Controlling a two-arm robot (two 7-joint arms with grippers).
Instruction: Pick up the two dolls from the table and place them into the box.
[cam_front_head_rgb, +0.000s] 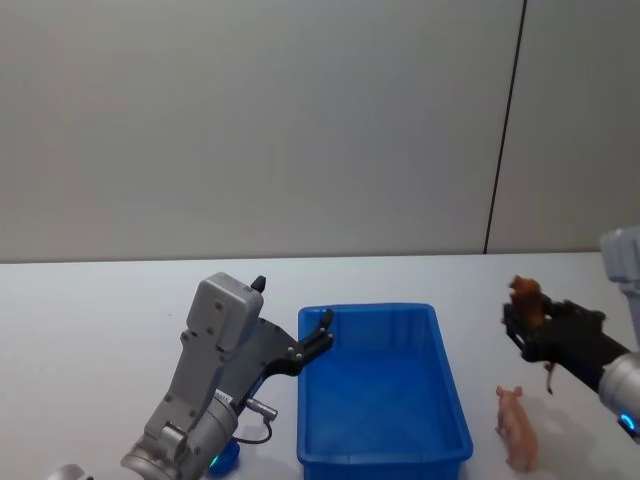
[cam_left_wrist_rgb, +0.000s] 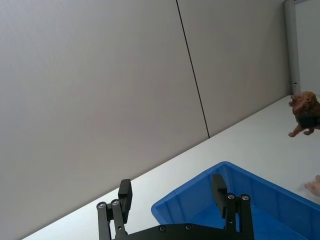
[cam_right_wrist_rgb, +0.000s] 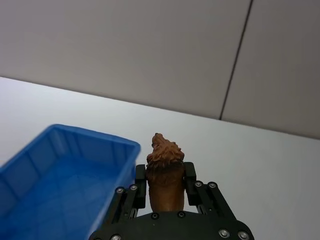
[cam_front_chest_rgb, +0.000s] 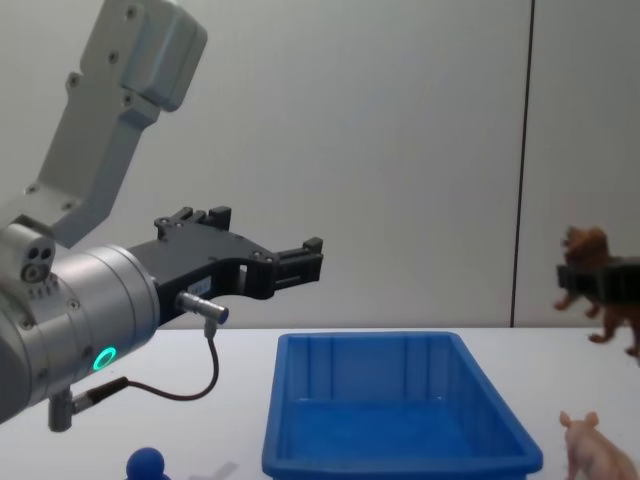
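My right gripper (cam_front_head_rgb: 527, 325) is shut on the brown doll (cam_front_head_rgb: 526, 292), holding it in the air to the right of the blue box (cam_front_head_rgb: 370, 309). In the right wrist view the doll (cam_right_wrist_rgb: 164, 172) sits upright between the fingers, beside the box's rim (cam_right_wrist_rgb: 75, 135). On the table (cam_front_head_rgb: 90, 320) the pink pig doll (cam_front_head_rgb: 518, 428) stands just right of the box, under the right arm. My left gripper (cam_front_head_rgb: 293, 300) hovers open and empty over the box's far left corner. It also shows in the chest view (cam_front_chest_rgb: 262, 238).
A small blue ball-shaped object (cam_front_chest_rgb: 147, 463) lies on the table left of the box, under my left arm. A plain wall rises behind the table. White tabletop stretches beyond the box and to its far left.
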